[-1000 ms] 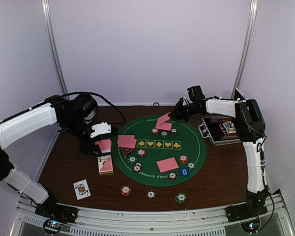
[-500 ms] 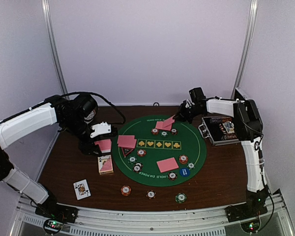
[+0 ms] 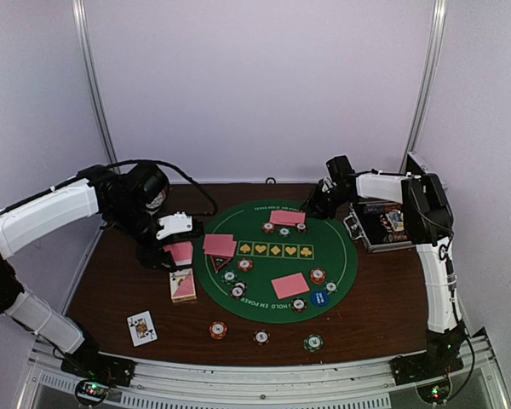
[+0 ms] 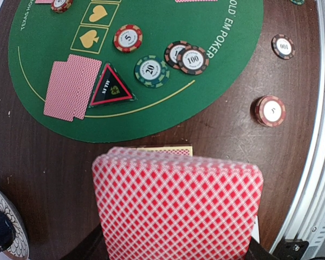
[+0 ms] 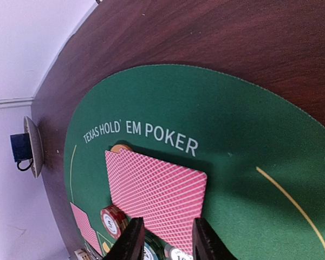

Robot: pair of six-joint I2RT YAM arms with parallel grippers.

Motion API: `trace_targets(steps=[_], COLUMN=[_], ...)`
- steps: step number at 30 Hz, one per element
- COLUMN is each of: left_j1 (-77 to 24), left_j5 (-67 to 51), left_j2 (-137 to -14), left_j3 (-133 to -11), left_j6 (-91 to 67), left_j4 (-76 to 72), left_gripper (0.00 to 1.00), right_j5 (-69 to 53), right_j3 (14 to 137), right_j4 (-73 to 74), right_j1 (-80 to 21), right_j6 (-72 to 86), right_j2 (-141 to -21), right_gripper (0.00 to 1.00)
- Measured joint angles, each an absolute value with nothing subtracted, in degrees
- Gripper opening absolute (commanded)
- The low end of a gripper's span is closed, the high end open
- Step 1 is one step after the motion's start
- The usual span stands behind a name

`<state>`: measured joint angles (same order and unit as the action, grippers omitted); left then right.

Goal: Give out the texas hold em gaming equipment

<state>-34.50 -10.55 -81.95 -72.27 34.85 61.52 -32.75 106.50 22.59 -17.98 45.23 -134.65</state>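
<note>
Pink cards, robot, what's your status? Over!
Left gripper shut on pink-backed card stack. Right gripper open above flat pink-backed card. Striped poker chips beside it.

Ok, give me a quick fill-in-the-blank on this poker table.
The left pincer grips a stack of ___.
The round mat is ___.
The green chip beside the red triangle reads ___.
The right pincer, over a face-down card, is ___.
Missing: cards; green; 20; open.

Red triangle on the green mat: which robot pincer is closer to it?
Left. The left pincer, gripping a stack of cards, is close beside the red triangle; the right pincer is over at the mat's far edge.
</note>
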Motion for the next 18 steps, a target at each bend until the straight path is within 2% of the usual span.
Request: trace_targets(steps=[9,15,18], left_j1=[-34.50,-34.50,-34.50], left_j5=[-10.72,-10.81,-10.81], left_j2=[-81.95,-81.65,-81.52], left_j3=[-71.13,-70.85,-70.83], left_j6=[34.85,34.83,34.79], left_j4=[61.45,61.41,61.41], left_gripper=[0.23,0.22,0.23], right_j5=[-28.05,-26.06,-25.74], right_j3=[103.04,96.42,90.76], right_j4=[26.37,26.24,24.75], right_j1=[-18.68,-22.13,-26.61], right_j6=[41.67,39.00,38.65], right_j2=[-128.03,-117.56,-111.72], right_gripper=[0.70,0.99,1.00])
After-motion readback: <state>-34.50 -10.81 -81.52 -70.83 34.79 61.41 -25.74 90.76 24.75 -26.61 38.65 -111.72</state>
